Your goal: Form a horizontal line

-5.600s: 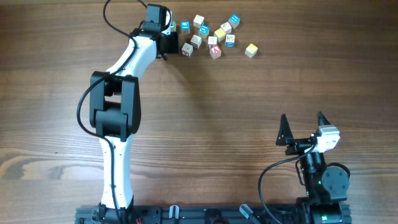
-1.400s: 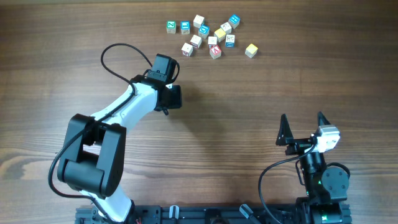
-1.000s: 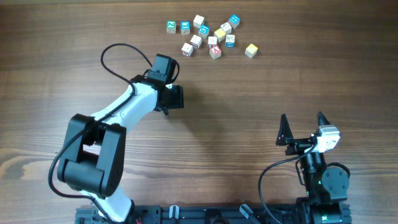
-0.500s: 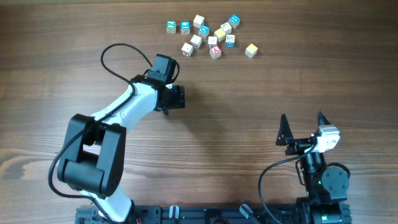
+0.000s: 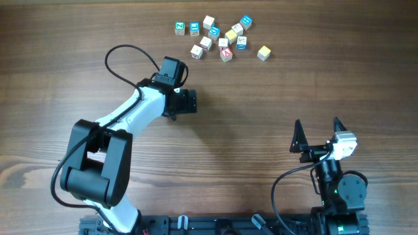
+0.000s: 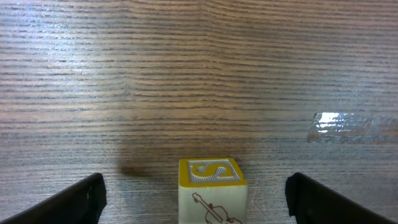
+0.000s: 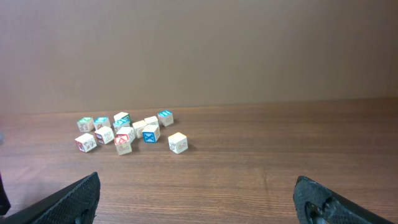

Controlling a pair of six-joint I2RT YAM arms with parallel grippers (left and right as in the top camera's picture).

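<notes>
A single letter cube (image 6: 212,186) with a yellow "S" top and a violin drawn on its side stands on the wood. My left gripper (image 6: 196,182) is open around it, with a clear gap on each side of the cube. From overhead the left gripper (image 5: 186,102) hangs over mid-table and hides that cube. The loose scatter of cubes (image 5: 219,36) lies at the far edge, also seen as cubes (image 7: 124,130) in the right wrist view. No horizontal line of cubes is in view. My right gripper (image 5: 317,127) is open and holds nothing.
A teal cube (image 5: 179,27) and a blue cube (image 5: 194,27) sit side by side at the scatter's left end. A yellow cube (image 5: 263,52) lies apart at its right. The left arm's black cable (image 5: 121,55) loops above the table.
The left jaws have spread wider, away from the S cube, which stays on the table. Earlier the left arm came back from the scatter to mid-table. The right arm is still.
</notes>
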